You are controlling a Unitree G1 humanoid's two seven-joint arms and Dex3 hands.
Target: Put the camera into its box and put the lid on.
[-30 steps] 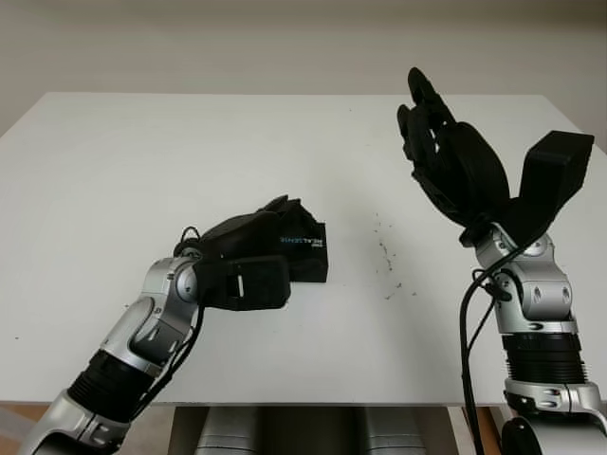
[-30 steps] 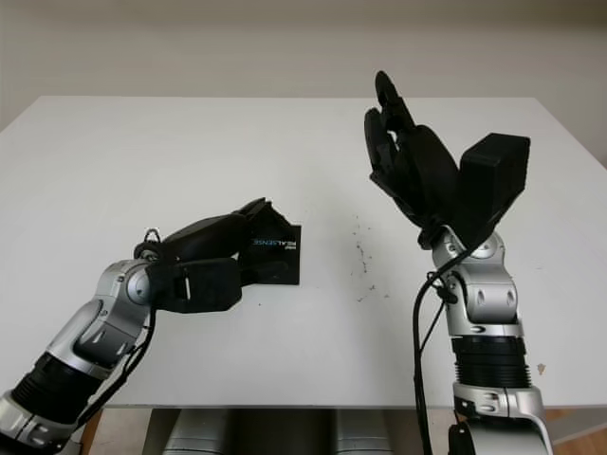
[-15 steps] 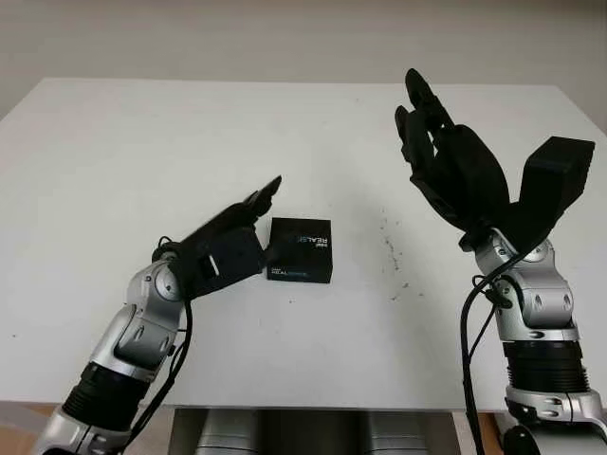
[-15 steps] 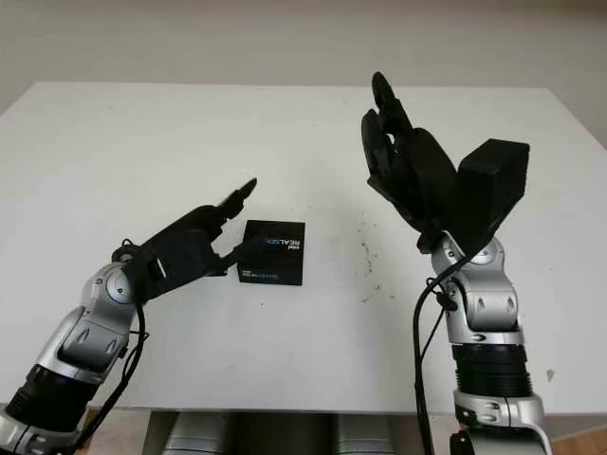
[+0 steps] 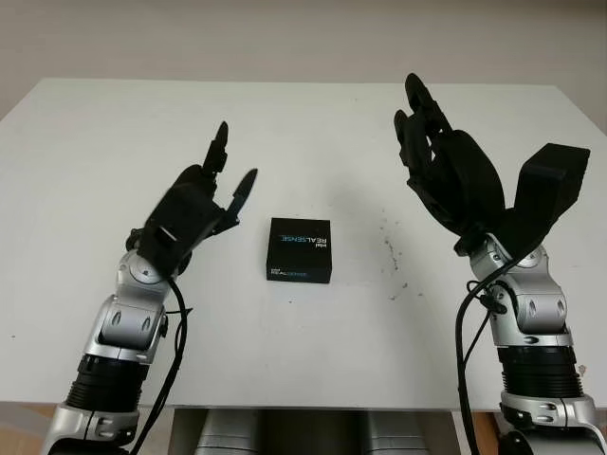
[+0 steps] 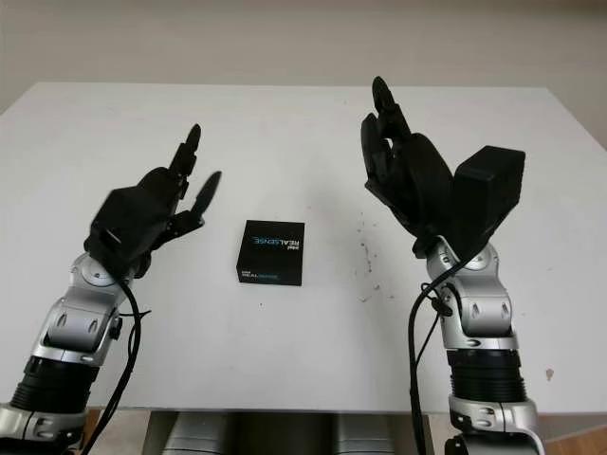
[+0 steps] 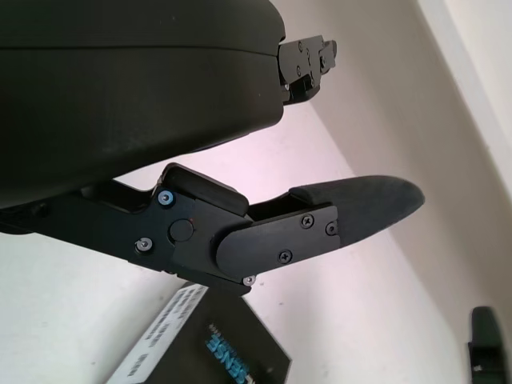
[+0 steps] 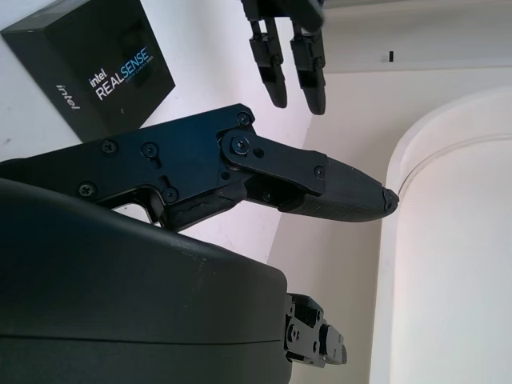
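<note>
The closed black box (image 5: pixel 300 250) is placed near the middle of the white table (image 5: pixel 285 133), far from all edges, with free surface on every side. The left hand (image 5: pixel 194 204) is now lifted away from the box, open and holding nothing. The right hand (image 5: pixel 446 171) is kept raised, open and empty.

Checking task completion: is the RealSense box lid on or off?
On. The black RealSense box sits shut on the white table, printed lid facing up, no gap or loose lid visible. Left hand and right hand are open, raised clear.
</note>
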